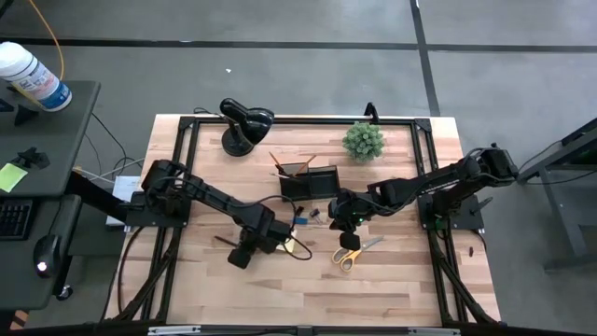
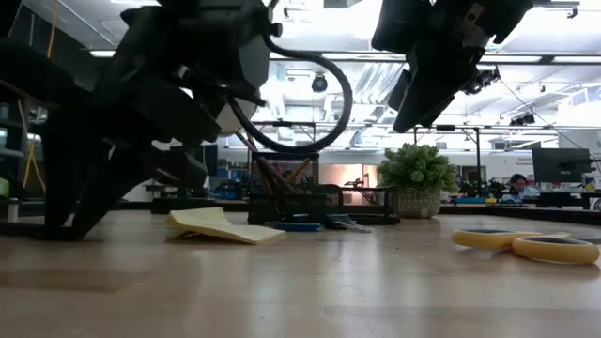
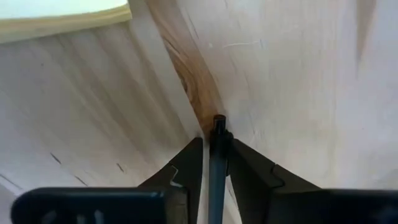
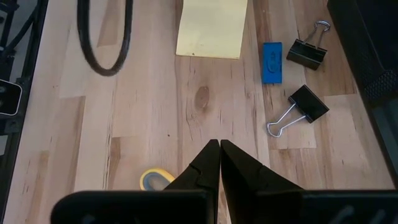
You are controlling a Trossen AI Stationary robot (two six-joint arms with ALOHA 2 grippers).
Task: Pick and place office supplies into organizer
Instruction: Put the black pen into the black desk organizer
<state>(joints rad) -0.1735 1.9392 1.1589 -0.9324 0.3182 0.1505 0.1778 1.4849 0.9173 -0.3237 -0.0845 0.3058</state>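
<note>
Organizer (image 1: 309, 182) on the tabletop (image 1: 392, 280), just beyond both pincers, between the desk lamp (image 1: 241, 124) and the potted plant (image 1: 363, 141); its taller mesh cup section holds thin orange and dark pens (image 1: 280, 163) leaning at angles, while the contents of the lower compartments cannot be made out. Left pincer (image 3: 217, 146), low over the tabletop, fingers part open around a dark pen (image 3: 217, 168) lying between them, the yellow sticky-note pad (image 4: 212, 28) just ahead of it. Right pincer (image 4: 219, 163) with fingers pressed together, holding nothing; ahead of it lie a blue block (image 4: 272, 62) and two black binder clips (image 4: 308, 102), beside it the yellow-handled scissors (image 1: 351, 252). No legible writing or brand on any item
</note>
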